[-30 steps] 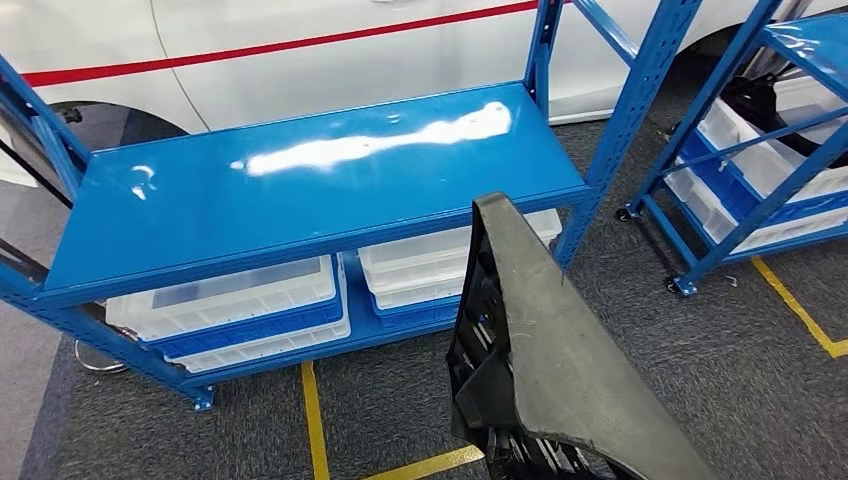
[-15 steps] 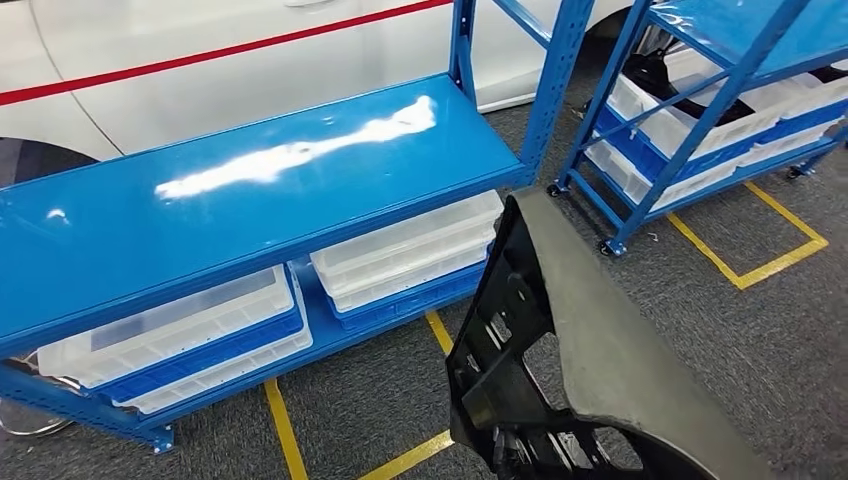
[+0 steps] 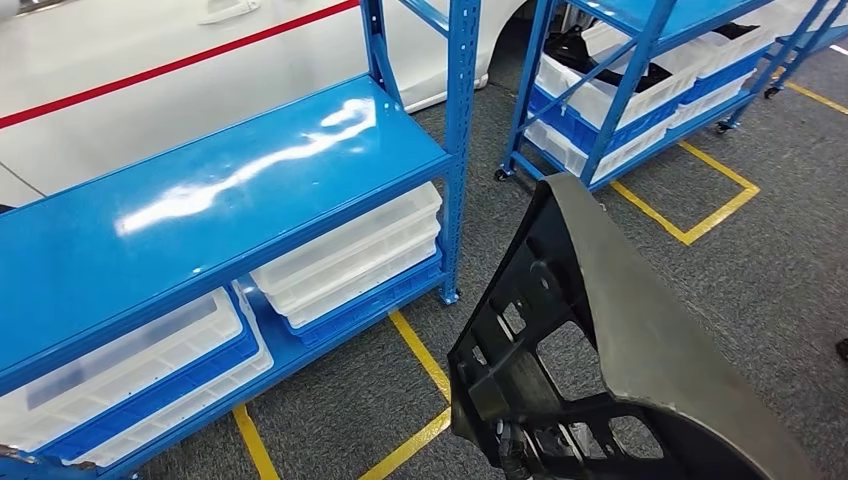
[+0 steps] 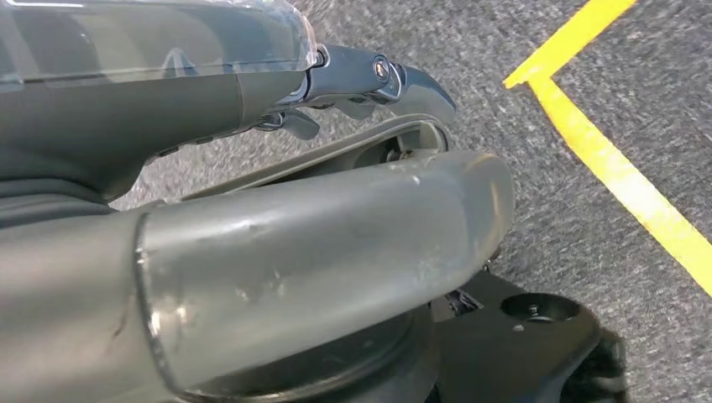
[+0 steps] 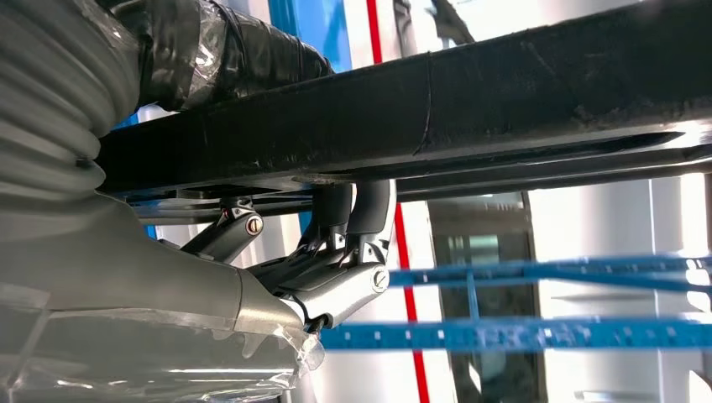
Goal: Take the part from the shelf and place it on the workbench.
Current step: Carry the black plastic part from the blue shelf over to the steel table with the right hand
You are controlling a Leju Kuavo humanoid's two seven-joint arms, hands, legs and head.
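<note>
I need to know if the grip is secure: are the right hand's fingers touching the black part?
Touching. In the right wrist view the right hand's fingers run up against the underside of the black part, no gap showing.

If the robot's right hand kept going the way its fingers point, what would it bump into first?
The right hand already has its fingers against the black part right ahead. So it would likely meet that part first; the blue shelf beams look farther off.
</note>
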